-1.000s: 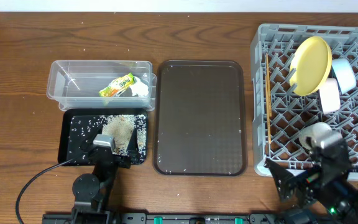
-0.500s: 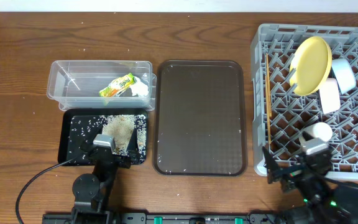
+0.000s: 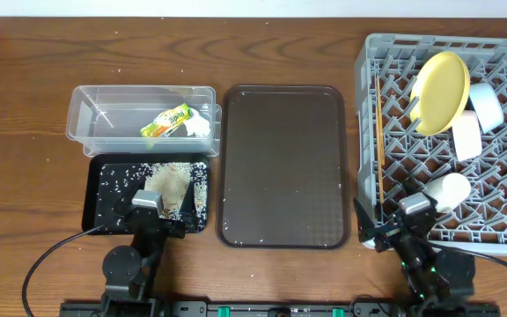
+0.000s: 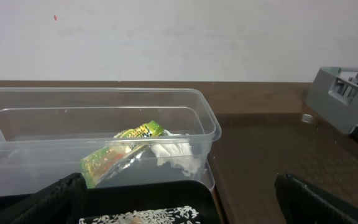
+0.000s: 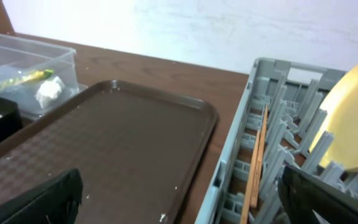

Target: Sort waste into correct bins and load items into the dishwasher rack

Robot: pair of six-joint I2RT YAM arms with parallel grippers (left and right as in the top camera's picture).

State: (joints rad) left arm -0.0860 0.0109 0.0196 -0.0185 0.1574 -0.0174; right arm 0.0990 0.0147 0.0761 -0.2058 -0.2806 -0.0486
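The clear tub (image 3: 86,92) holds the green-yellow-orange wrapper (image 3: 165,121) and the white tissue (image 3: 199,126); both also show in the left wrist view: the wrapper (image 4: 120,152) and the tissue (image 4: 176,154). The black tray (image 3: 104,211) holds loose rice (image 3: 172,180). The grey rack (image 3: 500,202) holds the yellow plate (image 3: 441,92), two bowls (image 3: 487,106) (image 3: 467,134), the white cup (image 3: 451,189) and the chopsticks (image 3: 379,132). My left gripper (image 3: 158,224) (image 4: 179,205) is open and empty over the black tray's near edge. My right gripper (image 3: 397,231) (image 5: 179,199) is open and empty at the rack's front left corner.
The large dark brown serving tray (image 3: 282,163) lies between the bins and the rack, with a few white specks on it. Both arms sit low at the table's front edge. A black cable (image 3: 42,264) loops at the front left.
My right arm has moved down and left to the rack's front left corner. The cup stays in the rack. The left arm has not moved.
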